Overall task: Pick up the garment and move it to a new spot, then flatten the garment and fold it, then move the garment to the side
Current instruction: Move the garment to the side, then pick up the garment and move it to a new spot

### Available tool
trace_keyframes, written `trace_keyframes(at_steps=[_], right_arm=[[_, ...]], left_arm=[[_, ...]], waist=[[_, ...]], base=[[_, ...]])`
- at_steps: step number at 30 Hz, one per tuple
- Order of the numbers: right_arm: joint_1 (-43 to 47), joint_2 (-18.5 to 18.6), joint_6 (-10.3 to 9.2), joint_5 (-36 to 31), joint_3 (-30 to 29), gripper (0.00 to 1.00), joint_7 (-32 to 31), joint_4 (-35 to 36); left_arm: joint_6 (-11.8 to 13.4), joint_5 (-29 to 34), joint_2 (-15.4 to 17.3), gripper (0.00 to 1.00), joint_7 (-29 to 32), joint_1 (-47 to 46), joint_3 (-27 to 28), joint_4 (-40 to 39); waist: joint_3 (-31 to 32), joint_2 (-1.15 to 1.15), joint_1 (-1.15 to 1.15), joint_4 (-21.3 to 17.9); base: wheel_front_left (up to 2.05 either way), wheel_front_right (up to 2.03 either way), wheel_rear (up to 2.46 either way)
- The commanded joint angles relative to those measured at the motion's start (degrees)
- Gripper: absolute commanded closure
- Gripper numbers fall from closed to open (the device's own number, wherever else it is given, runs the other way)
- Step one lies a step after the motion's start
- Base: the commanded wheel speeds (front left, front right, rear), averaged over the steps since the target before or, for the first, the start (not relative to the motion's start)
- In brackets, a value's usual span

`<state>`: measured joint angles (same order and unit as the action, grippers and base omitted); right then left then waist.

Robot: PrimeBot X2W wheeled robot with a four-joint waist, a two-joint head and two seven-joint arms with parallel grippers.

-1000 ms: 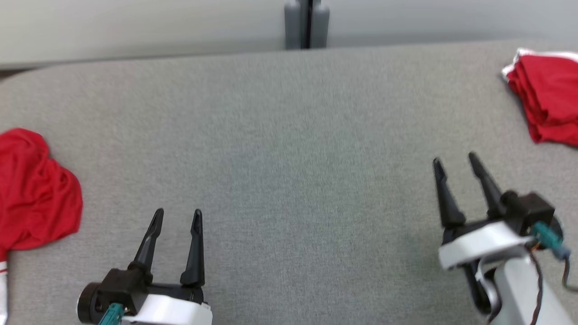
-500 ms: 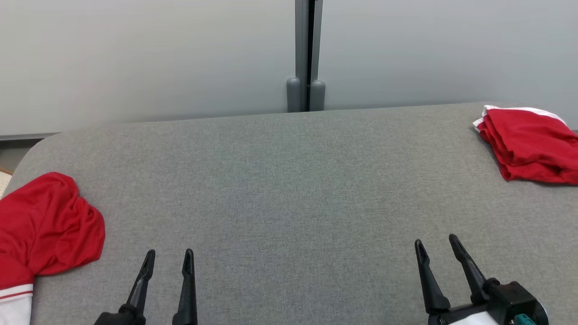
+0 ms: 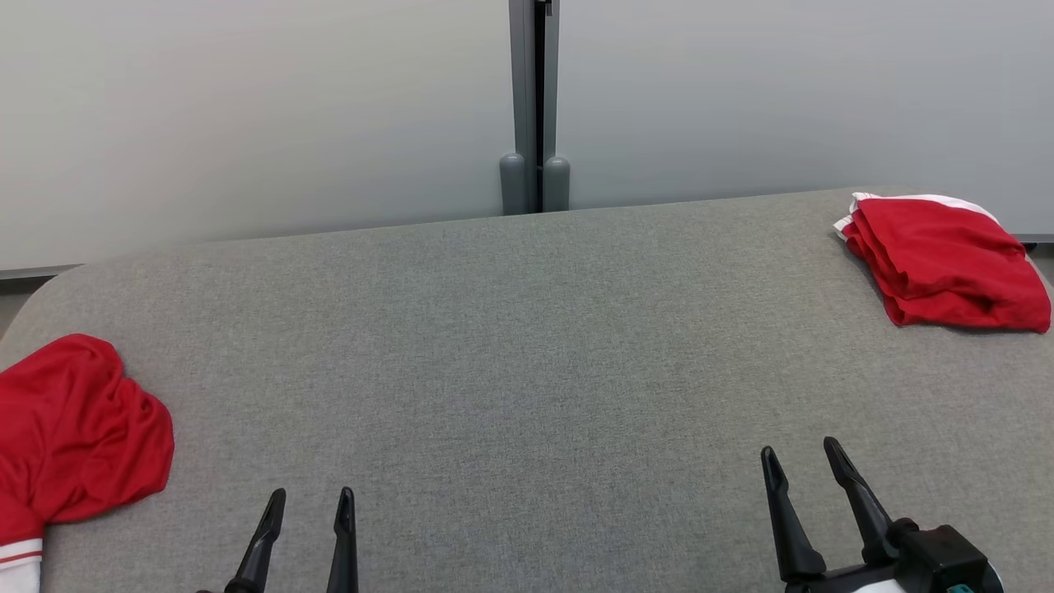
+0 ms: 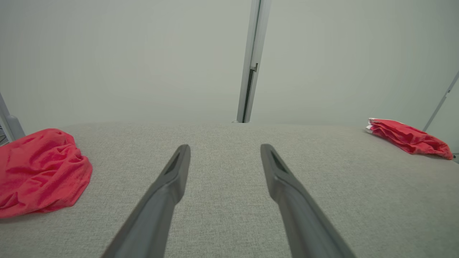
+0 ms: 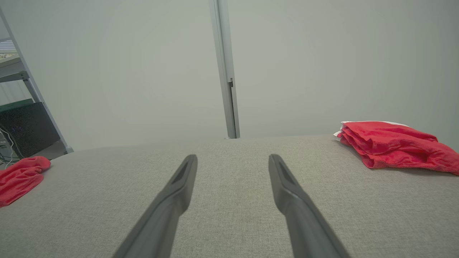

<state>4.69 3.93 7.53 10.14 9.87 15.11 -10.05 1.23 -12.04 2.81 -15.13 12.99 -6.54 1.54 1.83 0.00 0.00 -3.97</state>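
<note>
A crumpled red garment [image 3: 78, 436] with a white striped hem lies at the left edge of the grey table [image 3: 527, 346]; it shows too in the left wrist view [image 4: 39, 172] and the right wrist view [image 5: 19, 175]. My left gripper [image 3: 312, 494] [image 4: 225, 147] is open and empty, just right of that garment and apart from it. Near the front right, my right gripper [image 3: 799, 447] [image 5: 233, 157] also stands open with nothing in it. A folded red garment [image 3: 939, 259] [image 4: 405, 138] [image 5: 391, 145] rests at the far right corner.
Behind the table rises a pale wall with a grey vertical post [image 3: 533, 107]. The table's left corners are rounded. Bare grey cloth stretches between the two red garments. A dark cabinet and shelf frame [image 5: 25, 125] stand off the table to the left.
The head camera has tilted up, so more wall shows and both grippers sit lower in the picture. Both garments lie where they were. Both grippers stay open.
</note>
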Motion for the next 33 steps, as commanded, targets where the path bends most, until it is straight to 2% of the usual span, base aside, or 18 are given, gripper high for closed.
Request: trace_keyframes(at_steps=[1,12,16,24,33], right_arm=[[-0.2,0.3,-0.08,0.2,0.0,0.00,0.1,0.3],[-0.6,0.3,-0.09,0.3,0.0,0.00,0.1,0.1],[-0.2,0.2,-0.09,0.1,0.3,0.00,0.1,0.1],[0.9,0.1,-0.09,0.9,3.0,0.00,0.1,-0.4],[1.0,-0.3,-0.09,1.4,3.7,0.00,0.1,-0.6]], left_arm=[[-0.1,0.5,0.2,0.00,0.0,0.2,0.1,0.1],[0.3,1.0,0.2,0.00,0.0,-0.1,-0.3,0.8],[0.5,1.0,0.2,0.00,0.0,-0.1,-0.5,0.8],[1.8,0.8,0.1,0.00,0.0,0.7,-0.2,1.0],[1.4,1.9,0.2,0.00,0.0,1.7,0.9,0.0]], waist=[[0.0,0.00,0.00,0.0],[0.2,0.00,0.00,0.6],[0.1,0.00,0.00,2.5],[0.1,0.00,0.00,11.4],[0.3,0.00,0.00,22.9]], base=[[0.00,0.00,0.00],[0.00,0.00,0.00],[0.00,0.00,0.00],[0.00,0.00,0.00],[0.00,0.00,0.00]])
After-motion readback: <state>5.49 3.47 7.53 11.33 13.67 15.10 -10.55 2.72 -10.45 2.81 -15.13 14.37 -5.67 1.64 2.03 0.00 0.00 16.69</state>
